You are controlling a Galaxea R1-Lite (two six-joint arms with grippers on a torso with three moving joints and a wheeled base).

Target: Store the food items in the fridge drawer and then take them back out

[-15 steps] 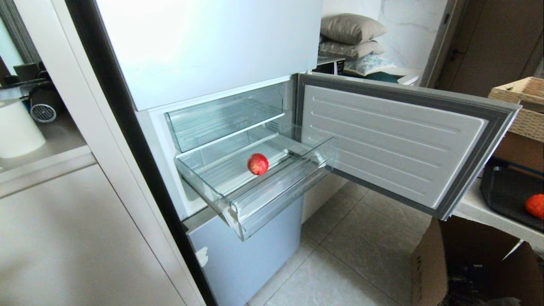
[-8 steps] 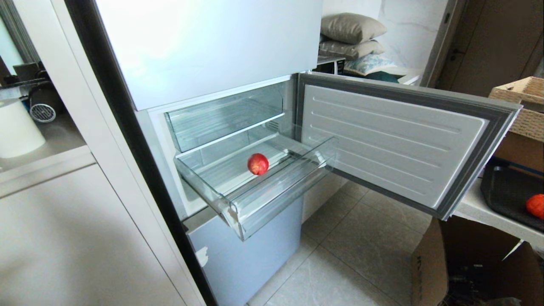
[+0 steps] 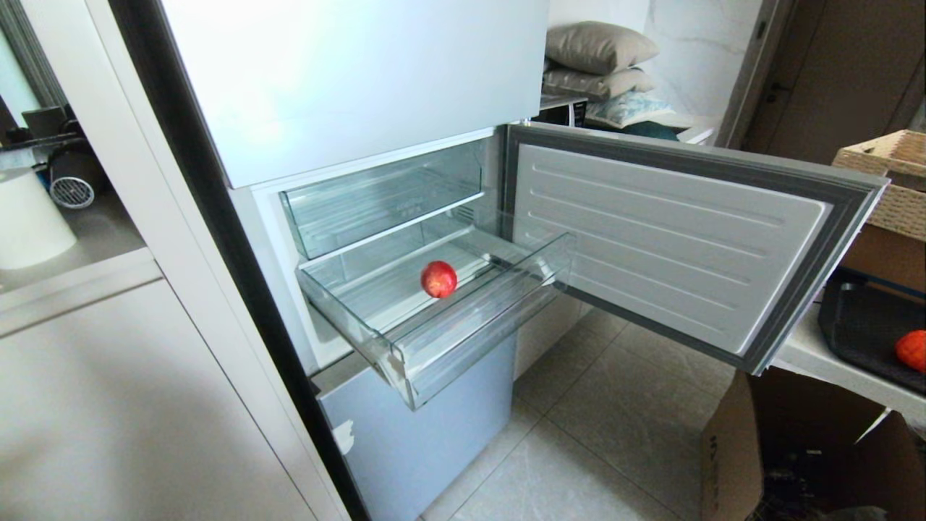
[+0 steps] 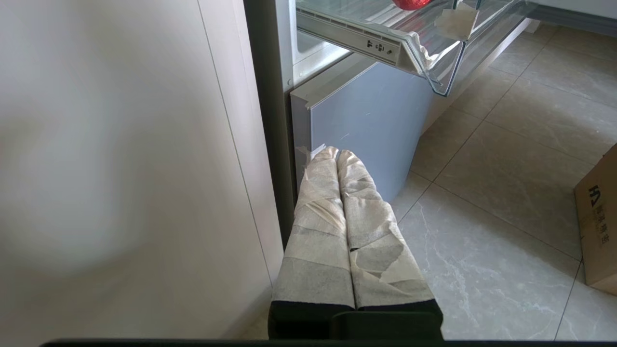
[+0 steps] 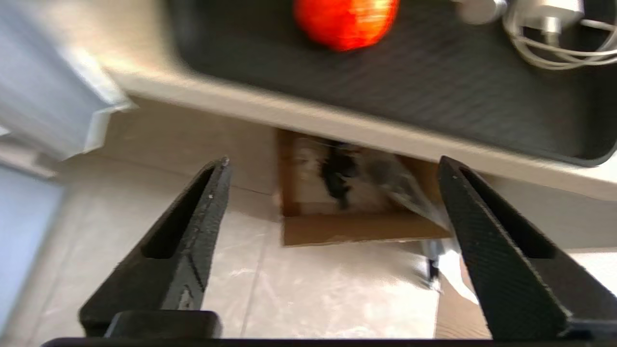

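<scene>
The clear fridge drawer [image 3: 477,322] stands pulled out of the fridge, with a red food item [image 3: 439,279] lying on its floor. An orange-red food item [image 3: 911,350] rests on a black tray [image 3: 861,325] on a white shelf at the far right. Neither gripper shows in the head view. My right gripper [image 5: 332,164] is open and empty, below and short of the shelf edge, with the orange-red item [image 5: 344,21] on the tray [image 5: 434,91] beyond it. My left gripper [image 4: 336,152] is shut and empty, low by the fridge's bottom panel, under the drawer [image 4: 385,46].
The fridge door [image 3: 665,239] swings open to the right, between the drawer and the shelf. A second clear drawer [image 3: 383,195] sits closed above the open one. A cardboard box [image 5: 356,226] stands under the shelf. A charger with cable [image 5: 549,29] lies on the tray.
</scene>
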